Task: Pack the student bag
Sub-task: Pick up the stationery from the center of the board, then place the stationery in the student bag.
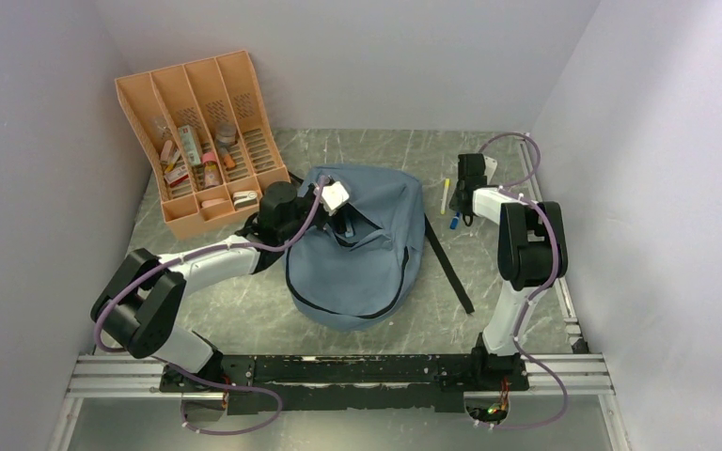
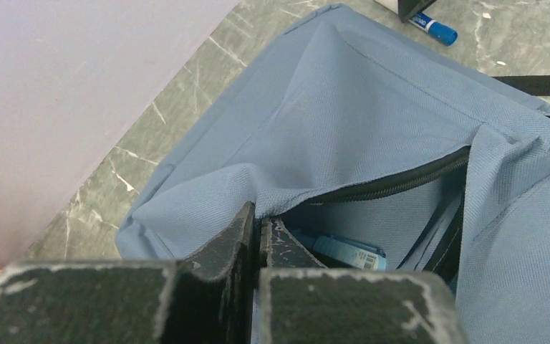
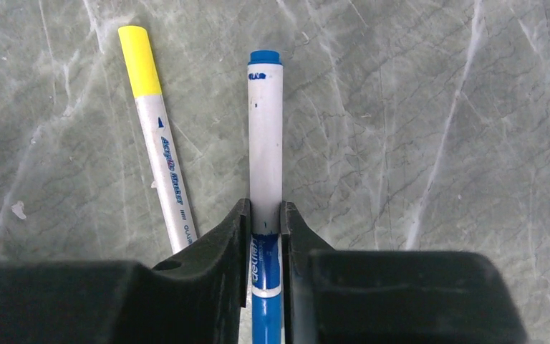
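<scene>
Looking down from above, we see the student bag slumped in the middle of the table, between the two arms, its zipper open. The left gripper is clamped tight on the grey-blue fabric at the edge of that opening, and a light blue packet shows inside. Off to the bag's right, the right gripper presses its jaws against both sides of a blue marker lying on the tabletop, just beside a yellow-capped marker. An orange desk organizer stands at the far left.
</scene>
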